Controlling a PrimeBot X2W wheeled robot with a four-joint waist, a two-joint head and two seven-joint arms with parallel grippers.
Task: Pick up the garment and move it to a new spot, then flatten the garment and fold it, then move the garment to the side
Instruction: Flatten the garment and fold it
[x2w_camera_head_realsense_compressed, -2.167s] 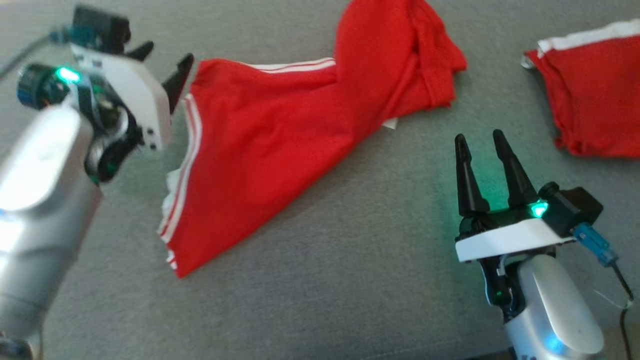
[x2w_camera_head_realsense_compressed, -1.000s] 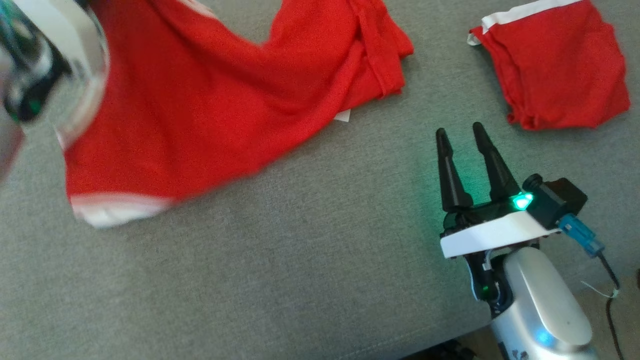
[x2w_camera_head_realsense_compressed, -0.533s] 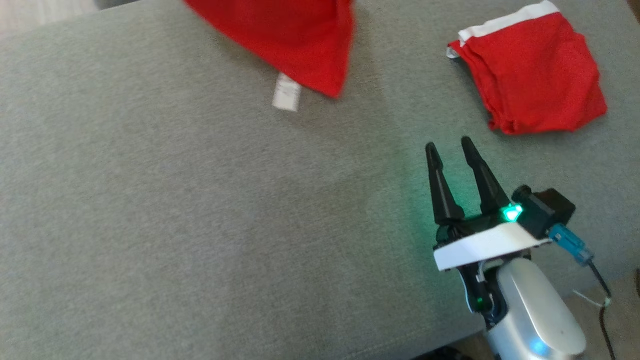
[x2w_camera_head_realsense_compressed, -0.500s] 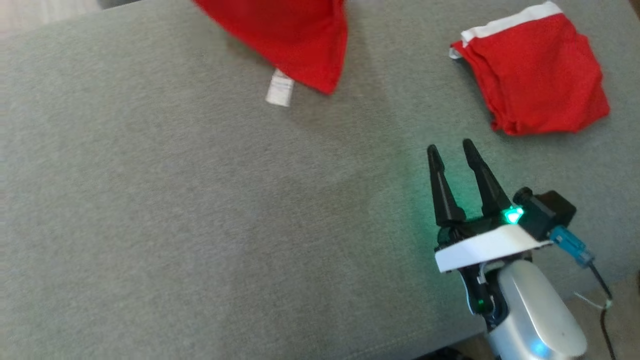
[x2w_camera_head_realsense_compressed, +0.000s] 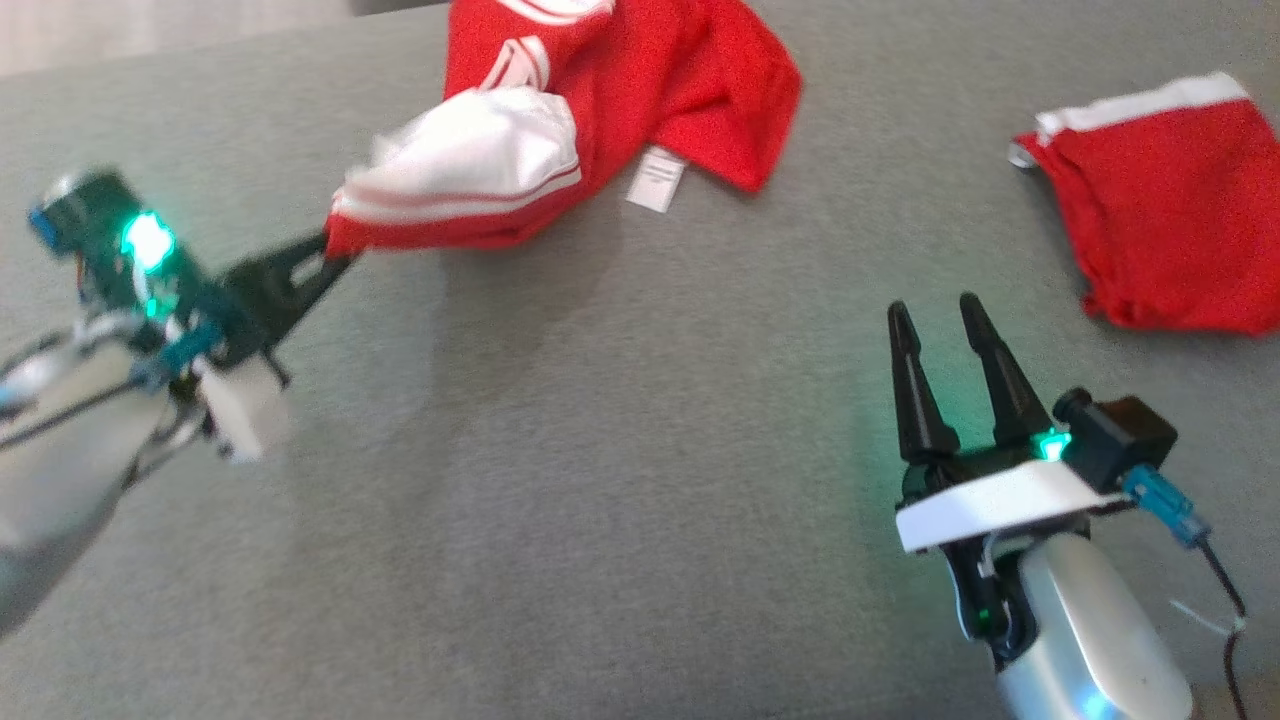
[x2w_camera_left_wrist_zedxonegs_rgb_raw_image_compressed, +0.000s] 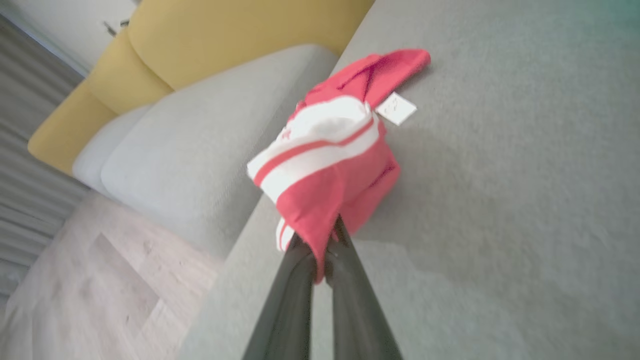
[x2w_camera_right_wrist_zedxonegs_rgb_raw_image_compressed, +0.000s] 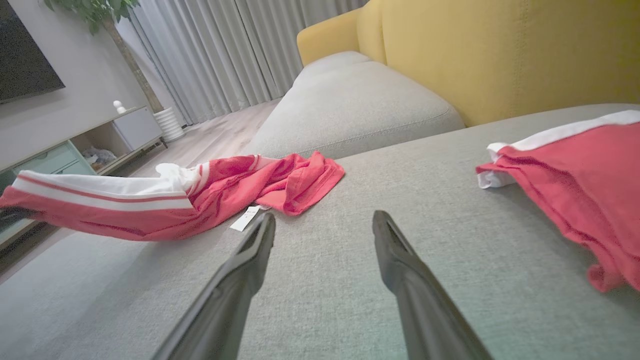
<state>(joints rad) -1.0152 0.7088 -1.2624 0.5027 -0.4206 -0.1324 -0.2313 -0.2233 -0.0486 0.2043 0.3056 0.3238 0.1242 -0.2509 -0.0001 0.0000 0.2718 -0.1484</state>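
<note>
The garment (x2w_camera_head_realsense_compressed: 620, 90) is red with white stripes and a white lining, bunched at the top centre of the grey cushion (x2w_camera_head_realsense_compressed: 600, 480). My left gripper (x2w_camera_head_realsense_compressed: 325, 255) is shut on its near corner and holds that corner off the surface. In the left wrist view the red cloth (x2w_camera_left_wrist_zedxonegs_rgb_raw_image_compressed: 325, 165) hangs pinched between my two closed fingers. The right wrist view has the garment (x2w_camera_right_wrist_zedxonegs_rgb_raw_image_compressed: 175, 197) stretching from the far left to its crumpled end on the cushion. My right gripper (x2w_camera_head_realsense_compressed: 935, 312) stands open at the lower right, nothing between its fingers, well apart from the garment.
A second red garment (x2w_camera_head_realsense_compressed: 1160, 240) with a white band lies at the right edge of the cushion, also in the right wrist view (x2w_camera_right_wrist_zedxonegs_rgb_raw_image_compressed: 575, 175). A yellow sofa back (x2w_camera_right_wrist_zedxonegs_rgb_raw_image_compressed: 500, 50) and a pale seat cushion (x2w_camera_right_wrist_zedxonegs_rgb_raw_image_compressed: 350, 110) stand beyond. The wooden floor (x2w_camera_left_wrist_zedxonegs_rgb_raw_image_compressed: 75, 280) drops off at the left.
The head camera has shifted. My left arm has come back into view, pulling the garment's corner toward the lower left, with its white lining now turned up. The right gripper is unchanged.
</note>
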